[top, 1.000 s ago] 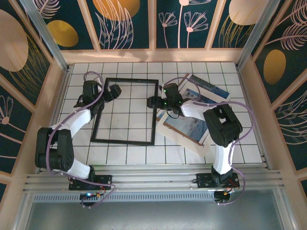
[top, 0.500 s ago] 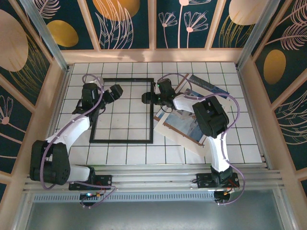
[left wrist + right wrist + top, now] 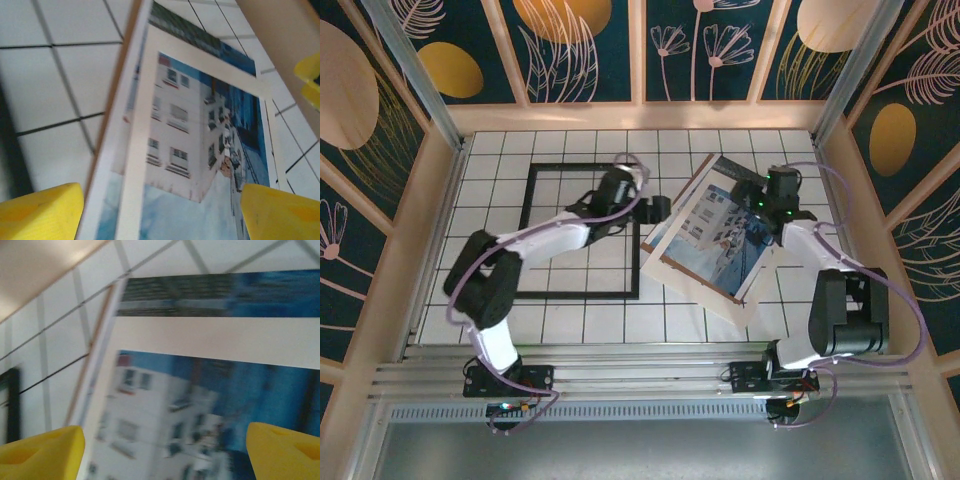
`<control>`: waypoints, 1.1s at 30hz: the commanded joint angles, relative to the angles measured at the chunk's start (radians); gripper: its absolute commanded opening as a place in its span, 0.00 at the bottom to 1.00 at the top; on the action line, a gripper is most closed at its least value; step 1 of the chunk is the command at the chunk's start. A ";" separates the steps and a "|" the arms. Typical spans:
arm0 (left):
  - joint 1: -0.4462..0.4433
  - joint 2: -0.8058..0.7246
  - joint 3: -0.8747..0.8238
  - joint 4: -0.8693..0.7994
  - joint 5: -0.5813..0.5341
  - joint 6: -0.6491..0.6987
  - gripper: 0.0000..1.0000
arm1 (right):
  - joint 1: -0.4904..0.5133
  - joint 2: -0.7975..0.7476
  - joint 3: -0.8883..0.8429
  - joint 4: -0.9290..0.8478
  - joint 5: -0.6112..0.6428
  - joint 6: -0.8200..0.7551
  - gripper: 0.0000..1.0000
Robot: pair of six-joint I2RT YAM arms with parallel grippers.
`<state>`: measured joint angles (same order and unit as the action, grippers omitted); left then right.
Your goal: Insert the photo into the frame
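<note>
The photo (image 3: 718, 232), blue-toned with pale buildings, lies tilted right of centre under a cream-white mat (image 3: 136, 150) on a brown backing board (image 3: 114, 107). The black frame (image 3: 528, 232) lies flat to its left and holds nothing. My left arm reaches across the frame, and my left gripper (image 3: 657, 210) hovers open at the photo's left edge. In its wrist view the left gripper (image 3: 160, 215) spans the photo (image 3: 192, 165). My right gripper (image 3: 767, 196) is open over the photo's far right corner. In the right wrist view, the right gripper (image 3: 165, 455) has the blurred photo (image 3: 215, 405) below it.
White tiled floor (image 3: 590, 320) lies around the frame and the stack. Wooden walls (image 3: 840, 190) stand close on the right, left and back. A metal rail (image 3: 640, 375) runs along the near edge by the arm bases.
My left arm swung right, from the frame's left side across it to the photo's left edge. My right arm swung from the stack's left side to its far right corner, uncovering the photo.
</note>
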<state>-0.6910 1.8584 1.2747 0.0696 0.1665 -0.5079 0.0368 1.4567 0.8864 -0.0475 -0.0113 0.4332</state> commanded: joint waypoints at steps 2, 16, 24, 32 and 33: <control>-0.051 0.139 0.130 -0.132 -0.036 0.086 0.81 | -0.102 -0.025 -0.081 -0.088 0.110 0.032 0.85; -0.075 0.377 0.345 -0.250 -0.064 0.125 0.80 | -0.242 0.006 -0.185 -0.110 0.031 0.026 0.82; -0.080 0.410 0.351 -0.248 -0.046 0.121 0.77 | -0.262 0.021 -0.208 -0.105 -0.037 0.016 0.80; -0.083 0.407 0.309 -0.217 -0.037 0.100 0.77 | -0.263 0.049 -0.214 -0.091 -0.143 0.009 0.76; -0.083 0.406 0.305 -0.214 -0.037 0.100 0.77 | -0.264 0.052 -0.214 -0.089 -0.155 0.007 0.76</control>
<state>-0.7662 2.2452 1.6016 -0.1486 0.1219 -0.4004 -0.2211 1.4956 0.6876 -0.1390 -0.1162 0.4507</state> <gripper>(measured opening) 0.770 0.763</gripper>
